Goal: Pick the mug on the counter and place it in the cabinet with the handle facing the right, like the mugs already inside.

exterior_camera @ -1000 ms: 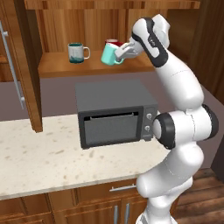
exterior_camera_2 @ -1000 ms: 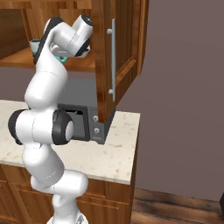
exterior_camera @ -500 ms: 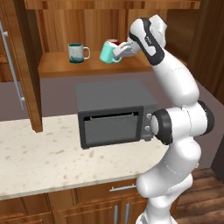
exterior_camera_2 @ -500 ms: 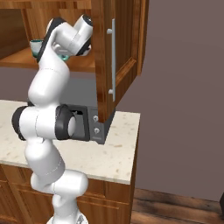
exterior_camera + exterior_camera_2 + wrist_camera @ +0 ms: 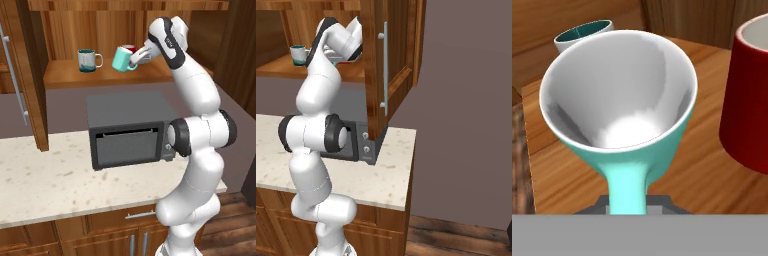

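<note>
The mint-turquoise mug (image 5: 120, 59) hangs tilted just above the cabinet shelf (image 5: 65, 75), between the white teal-patterned mug (image 5: 87, 60) on its left and the red mug (image 5: 131, 48) behind it. My gripper (image 5: 135, 61) is shut on the mug's handle (image 5: 628, 189), which points toward the hand on the right. The hand view looks straight into the mug's white interior (image 5: 619, 95), with the red mug (image 5: 747, 95) close on the right and the patterned mug's rim (image 5: 582, 31) beyond. In the right base view my arm covers most of the mug; the patterned mug (image 5: 298, 54) shows at the left.
A dark microwave (image 5: 127, 130) sits on the beige counter (image 5: 45, 185) directly below the shelf. The open left cabinet door (image 5: 27, 75) with its metal bar hangs at the left; the right door (image 5: 391, 65) stands open beside my arm.
My gripper has carried the mug slightly further in and left over the shelf, toward the space in front of the red mug. The base and other mugs have not moved.
</note>
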